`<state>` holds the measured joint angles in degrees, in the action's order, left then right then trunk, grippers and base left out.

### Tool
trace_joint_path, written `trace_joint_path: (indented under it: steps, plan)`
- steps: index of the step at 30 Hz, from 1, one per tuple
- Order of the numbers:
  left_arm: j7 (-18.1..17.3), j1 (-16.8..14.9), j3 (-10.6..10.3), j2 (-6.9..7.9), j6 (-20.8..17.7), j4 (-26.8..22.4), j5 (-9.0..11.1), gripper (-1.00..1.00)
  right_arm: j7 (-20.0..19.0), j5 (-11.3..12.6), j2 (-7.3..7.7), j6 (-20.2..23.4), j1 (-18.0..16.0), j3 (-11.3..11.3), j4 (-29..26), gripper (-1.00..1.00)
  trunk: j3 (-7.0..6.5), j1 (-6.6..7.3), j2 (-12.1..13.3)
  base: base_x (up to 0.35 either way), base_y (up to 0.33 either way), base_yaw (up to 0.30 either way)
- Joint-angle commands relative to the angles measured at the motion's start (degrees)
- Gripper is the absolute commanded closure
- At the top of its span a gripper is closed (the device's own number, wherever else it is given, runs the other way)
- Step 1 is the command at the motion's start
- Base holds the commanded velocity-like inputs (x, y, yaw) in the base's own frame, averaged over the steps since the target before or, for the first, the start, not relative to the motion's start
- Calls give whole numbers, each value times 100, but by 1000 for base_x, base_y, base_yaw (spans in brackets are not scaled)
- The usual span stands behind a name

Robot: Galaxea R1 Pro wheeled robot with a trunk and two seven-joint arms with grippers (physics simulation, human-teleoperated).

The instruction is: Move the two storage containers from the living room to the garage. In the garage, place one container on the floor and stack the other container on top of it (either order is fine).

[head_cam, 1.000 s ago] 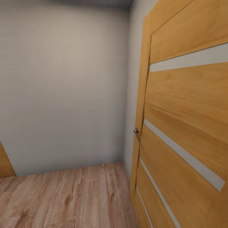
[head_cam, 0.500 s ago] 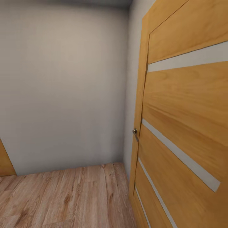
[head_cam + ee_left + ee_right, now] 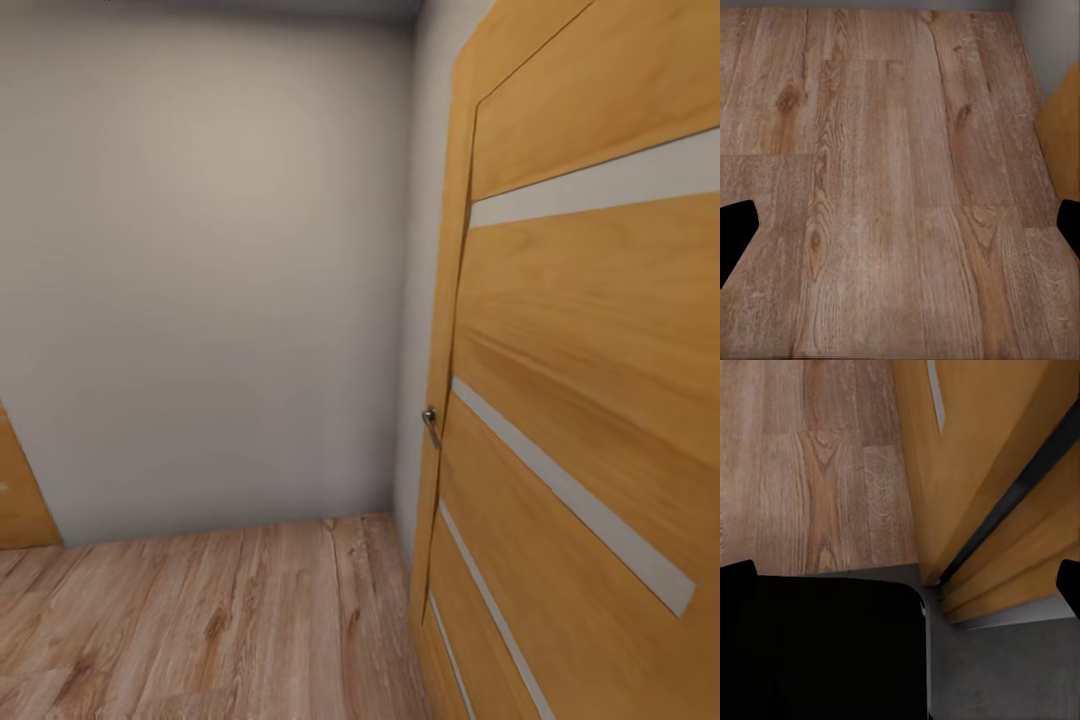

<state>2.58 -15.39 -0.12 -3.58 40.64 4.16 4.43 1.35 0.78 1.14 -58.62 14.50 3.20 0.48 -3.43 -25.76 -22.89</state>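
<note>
Both grippers stand wide apart and hold nothing: the left gripper (image 3: 900, 229) hangs over wood-plank flooring (image 3: 885, 187), the right gripper (image 3: 904, 577) above a dark block (image 3: 821, 649), possibly the robot's own base, beside a wooden door (image 3: 590, 400) with a small metal handle (image 3: 430, 418). A white wall (image 3: 200, 280) faces the head camera.

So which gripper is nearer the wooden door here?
Right. The right gripper hangs just beside the wooden door at its bottom edge; the left gripper is over plank floor, the door only at that picture's edge.
</note>
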Motion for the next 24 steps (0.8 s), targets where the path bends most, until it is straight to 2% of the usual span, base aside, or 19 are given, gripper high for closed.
trace_joint_path:
  steps: [1, 24]
  plan:
    - [-3, -8, -5, -2, 32, 24, 31, -100, 14, 10, 1, -17, 1, 31, 5, -100, 0, -2, -3, 0, -1, 262]
    - [-3, -8, -5, -11, 32, 24, 31, -100, 14, 10, 4, -17, 1, 31, 5, -100, 0, -2, -3, 0, 0, 289]
